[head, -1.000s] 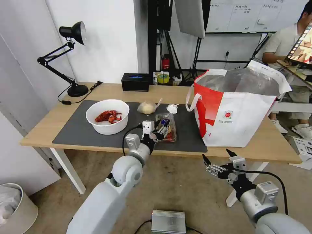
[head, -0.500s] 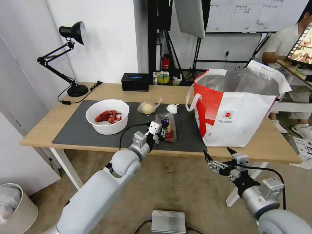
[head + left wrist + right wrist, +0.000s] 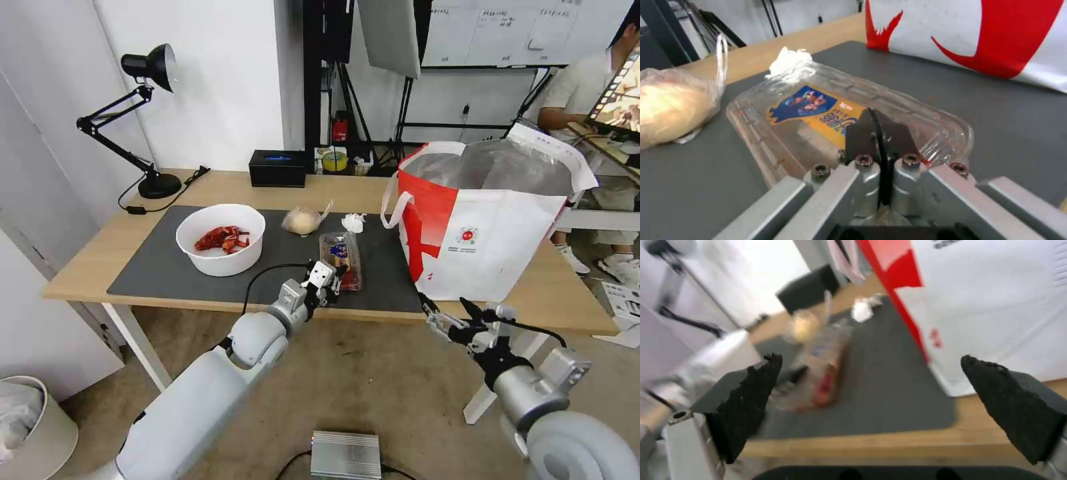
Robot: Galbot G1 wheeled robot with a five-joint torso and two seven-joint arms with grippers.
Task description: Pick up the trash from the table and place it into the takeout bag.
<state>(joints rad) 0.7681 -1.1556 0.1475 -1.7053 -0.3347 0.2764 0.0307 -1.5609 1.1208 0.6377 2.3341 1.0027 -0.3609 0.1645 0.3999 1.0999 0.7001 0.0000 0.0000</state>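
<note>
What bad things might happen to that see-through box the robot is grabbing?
The left gripper pinches only the near edge of the clear plastic clamshell box, so the thin rim might bend or slip out. If the box slides, it might bump the crumpled tissue touching its far end. The takeout bag is tall, so the box might catch its rim.

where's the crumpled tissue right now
In the head view the crumpled tissue lies on the mat's far side, between the knotted bag and the takeout bag, just behind the clamshell box.
</note>
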